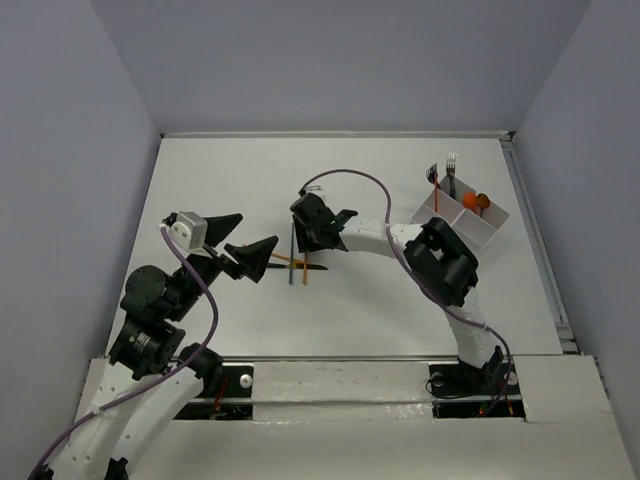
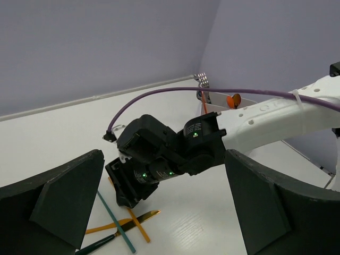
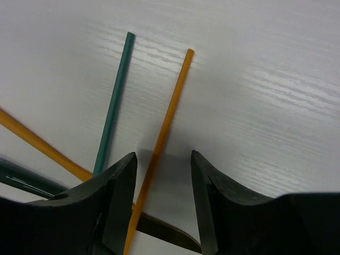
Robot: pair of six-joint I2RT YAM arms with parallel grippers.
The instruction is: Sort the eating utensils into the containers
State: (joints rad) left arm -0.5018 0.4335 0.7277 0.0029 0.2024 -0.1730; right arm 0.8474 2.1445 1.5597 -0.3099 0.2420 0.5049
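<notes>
Over the table's middle, the right gripper [image 3: 162, 159] straddles, jaws parted, the orange stick [image 3: 171, 106], its near end hidden; the green stick [image 3: 114, 106] lies alongside. The left gripper [image 1: 252, 236] hangs wide, empty; white box [image 1: 492, 226] far right.

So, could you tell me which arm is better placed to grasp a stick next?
Right: the right gripper, open, straddles an orange stick; the left gripper hangs farther off.

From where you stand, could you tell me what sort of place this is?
Probably a robot lab test cell: plain grey-lilac wall panels box in a white table with thin orange and green sticks.
</notes>
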